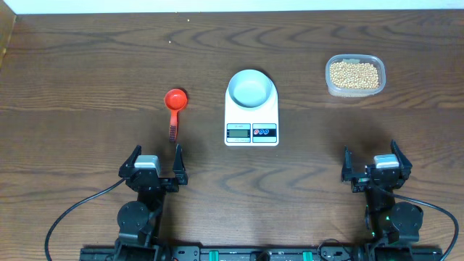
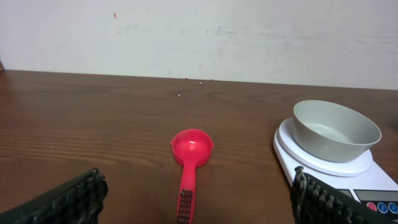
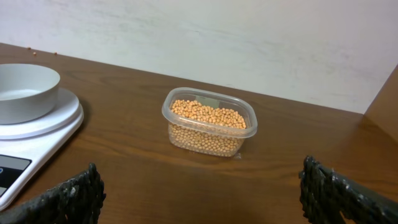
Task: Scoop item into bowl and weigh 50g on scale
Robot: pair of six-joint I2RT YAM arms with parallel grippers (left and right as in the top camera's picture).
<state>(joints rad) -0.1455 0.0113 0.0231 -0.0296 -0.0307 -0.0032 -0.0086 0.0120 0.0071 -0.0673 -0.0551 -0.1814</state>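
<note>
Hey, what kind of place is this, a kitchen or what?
Probably a robot test bench, not a kitchen: left claw and right claw at a wooden table by a plain wall, with a scale, red scoop and tub of beans.

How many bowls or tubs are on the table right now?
2. The empty bowl sits on the scale in the middle; the clear tub of beans stands on the robot's right side. None appears hidden.
</note>
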